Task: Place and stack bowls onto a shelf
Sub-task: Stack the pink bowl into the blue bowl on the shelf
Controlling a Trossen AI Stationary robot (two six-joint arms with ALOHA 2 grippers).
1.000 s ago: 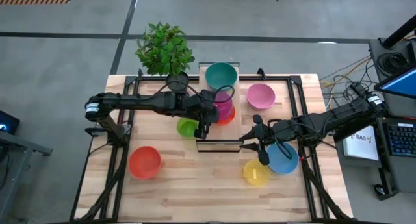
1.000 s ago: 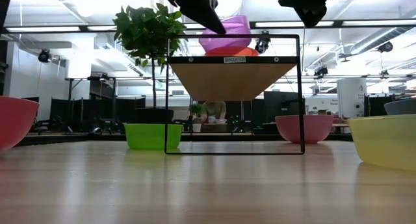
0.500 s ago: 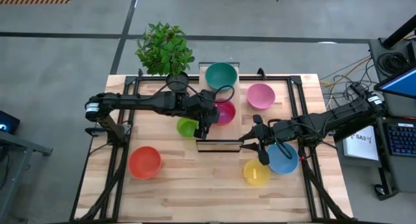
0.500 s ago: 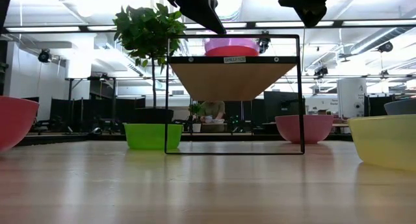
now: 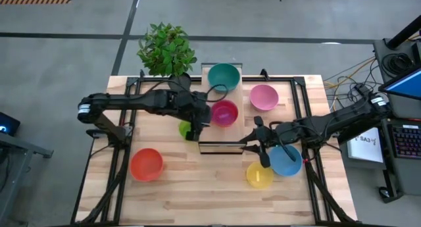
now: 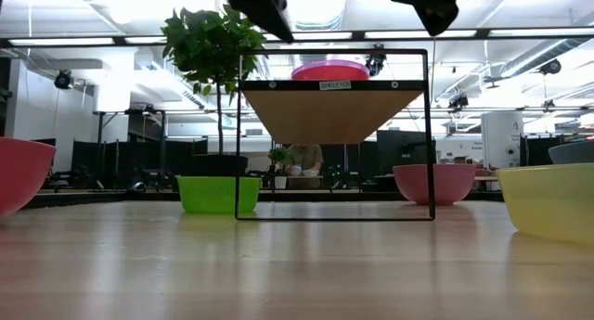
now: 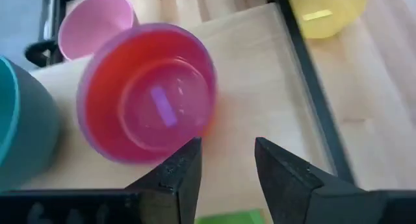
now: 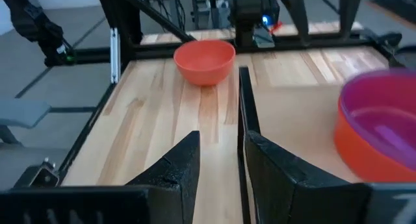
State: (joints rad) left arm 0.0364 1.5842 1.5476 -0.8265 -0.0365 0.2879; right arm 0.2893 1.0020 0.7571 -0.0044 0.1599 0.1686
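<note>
Purple bowl (image 5: 224,112) sits nested in red on the shelf (image 5: 220,139); left end effector (image 5: 193,129) released beside it.

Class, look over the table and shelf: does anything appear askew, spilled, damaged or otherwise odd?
Nothing stands out. The purple bowl sits nested level in the red bowl on the shelf, beside the teal bowl; the other bowls stand upright on the table.

Bright even overhead lighting, soft shadows, left wrist view blurred, ceiling-light glare
</note>
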